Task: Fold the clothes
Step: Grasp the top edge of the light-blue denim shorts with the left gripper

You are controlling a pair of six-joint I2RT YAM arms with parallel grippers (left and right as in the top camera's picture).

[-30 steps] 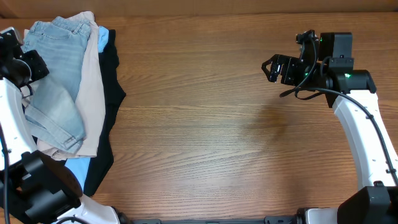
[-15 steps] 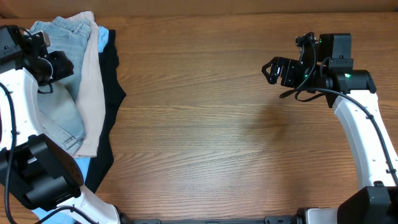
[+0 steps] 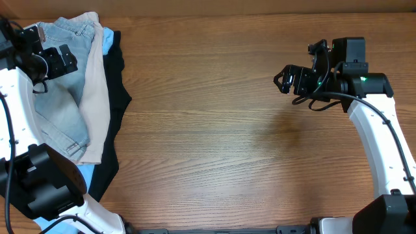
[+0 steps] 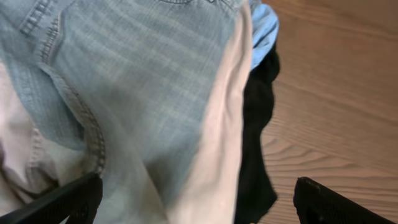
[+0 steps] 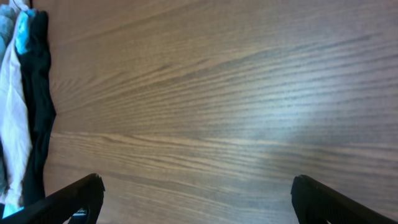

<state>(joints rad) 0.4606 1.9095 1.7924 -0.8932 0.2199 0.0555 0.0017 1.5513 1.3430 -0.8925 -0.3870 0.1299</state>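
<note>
Left jaws are hovering wide open and empty over the denim shorts [image 3: 62, 104], seemingly topmost in the pile at the left edge of the worktop [image 3: 214, 130]. Right jaws are hanging open, empty, well apart. Best bet is pinching denim only, so the beige shorts [image 3: 97, 97] aren't dragging along.

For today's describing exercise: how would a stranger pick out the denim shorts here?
Start at the wooden table and go to the pile of clothes at its left edge. The denim shorts lie on top, pale blue with stitched seams, unlike the plain beige shorts and black garment beneath.
</note>
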